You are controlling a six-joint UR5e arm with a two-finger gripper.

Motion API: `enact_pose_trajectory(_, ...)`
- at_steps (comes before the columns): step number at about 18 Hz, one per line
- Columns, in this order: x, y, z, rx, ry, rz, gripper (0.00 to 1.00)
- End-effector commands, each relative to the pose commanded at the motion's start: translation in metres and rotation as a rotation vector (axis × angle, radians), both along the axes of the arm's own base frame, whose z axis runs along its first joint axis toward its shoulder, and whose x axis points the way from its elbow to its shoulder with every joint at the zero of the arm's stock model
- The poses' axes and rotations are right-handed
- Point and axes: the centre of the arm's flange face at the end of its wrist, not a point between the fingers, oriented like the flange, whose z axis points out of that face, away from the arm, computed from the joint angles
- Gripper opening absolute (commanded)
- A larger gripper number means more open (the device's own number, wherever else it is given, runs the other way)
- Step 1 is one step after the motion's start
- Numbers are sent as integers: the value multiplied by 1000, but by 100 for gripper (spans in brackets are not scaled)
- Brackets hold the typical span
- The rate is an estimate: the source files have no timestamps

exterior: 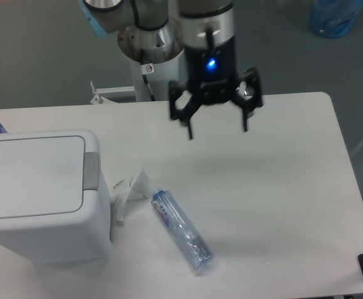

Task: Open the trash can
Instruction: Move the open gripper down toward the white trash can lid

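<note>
The trash can (35,193) lid is seen shut, its grey push-button tab (91,170) unpressed, the gripper (216,132) held wide-fingered well apart.

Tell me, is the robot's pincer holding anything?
No. The pincer is open and empty, up above the table. The trash can is off to its side, lid shut.

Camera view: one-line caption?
Open gripper hovers over the table, right of the closed trash can.
</note>
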Motion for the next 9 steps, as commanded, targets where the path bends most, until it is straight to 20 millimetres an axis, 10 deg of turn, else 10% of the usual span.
enact_pose_trajectory(9,28,33,-19,88,-130,27,100)
